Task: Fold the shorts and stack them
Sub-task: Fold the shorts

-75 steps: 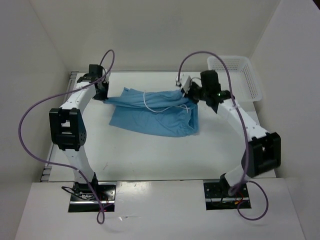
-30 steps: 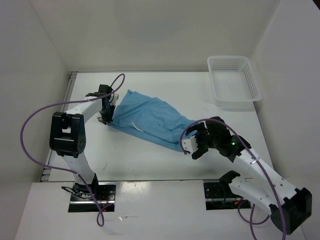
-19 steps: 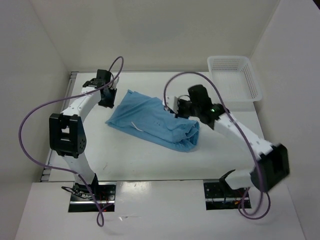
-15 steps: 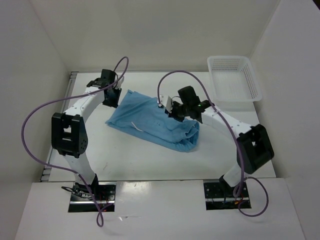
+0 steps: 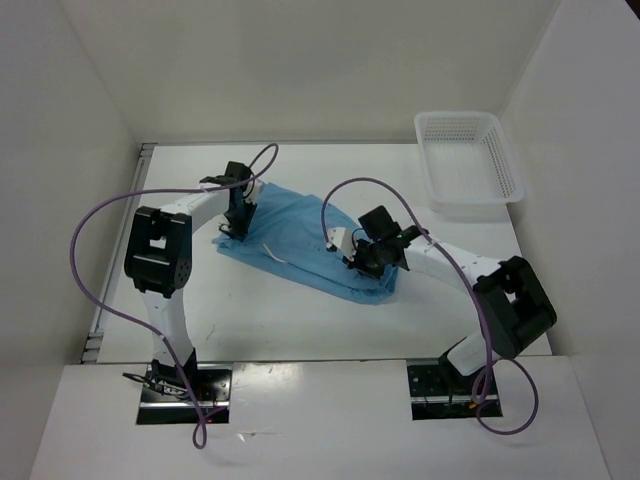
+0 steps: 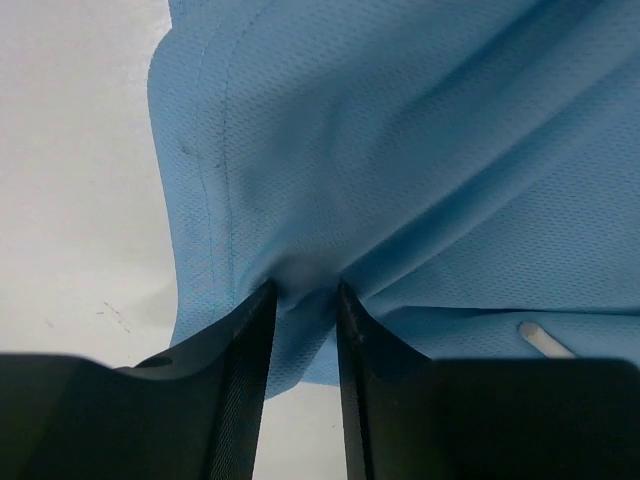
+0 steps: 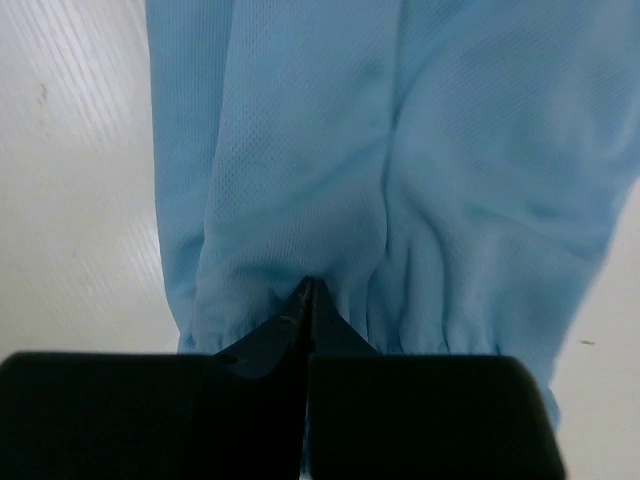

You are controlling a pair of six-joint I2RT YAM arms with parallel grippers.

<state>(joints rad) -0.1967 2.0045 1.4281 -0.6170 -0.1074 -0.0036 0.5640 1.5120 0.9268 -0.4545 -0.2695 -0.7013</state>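
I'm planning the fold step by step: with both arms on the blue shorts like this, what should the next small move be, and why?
Probably lift the right gripper a little and draw its end toward the back wall. The right jaws are shut on fabric and the left jaws are part open around it, at opposite ends of the shorts, which lie as a long slanted strip, so straightening it looks due.

A white table [image 5: 300, 320] fills the middle, matte, with a few faint scuffs. Plain off-white walls box it in: the back wall [image 5: 320, 70] at 12 o'clock, the left wall [image 5: 60, 180] at 9 and the right wall [image 5: 590, 200] at 3. A grey metal strip [image 5: 145, 155] runs along the table's 9 o'clock edge. At 6 o'clock lies a white ledge [image 5: 320, 425]. The light is soft and even, and shadows are faint.
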